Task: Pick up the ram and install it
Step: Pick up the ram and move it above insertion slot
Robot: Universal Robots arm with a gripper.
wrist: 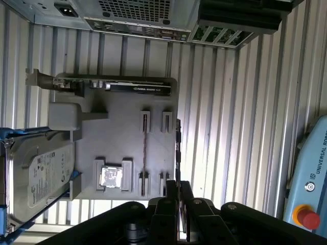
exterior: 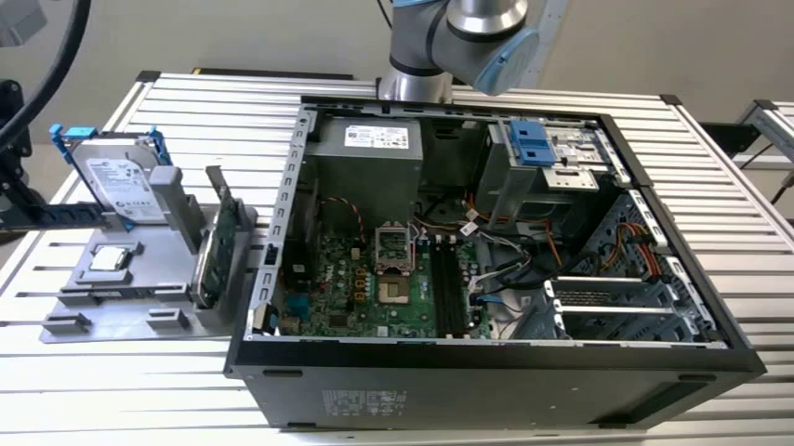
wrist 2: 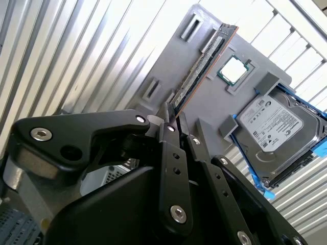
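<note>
The ram (wrist 2: 202, 66) is a thin dark stick standing on edge in the slots of a grey holder plate (wrist 2: 168, 56). In the first wrist view the ram (wrist: 144, 153) shows as a narrow line beside the processor chip (wrist: 111, 177). My gripper (wrist 2: 173, 118) hangs above the holder plate with its black fingers drawn together and another ram stick between them. Its tips hold that stick by its near end. In the first wrist view the gripper (wrist: 179, 185) lines up slightly to one side of the ram. The open computer case (exterior: 496, 358) shows its motherboard with long memory slots (exterior: 449, 288).
On the holder plate (exterior: 125, 279), at the exterior view's left, stand a silver hard drive with blue rails (exterior: 118, 181) and an upright green card (exterior: 218, 251). The arm's base (exterior: 429, 56) rises behind the case. A red stop button (wrist: 308, 218) sits on the table.
</note>
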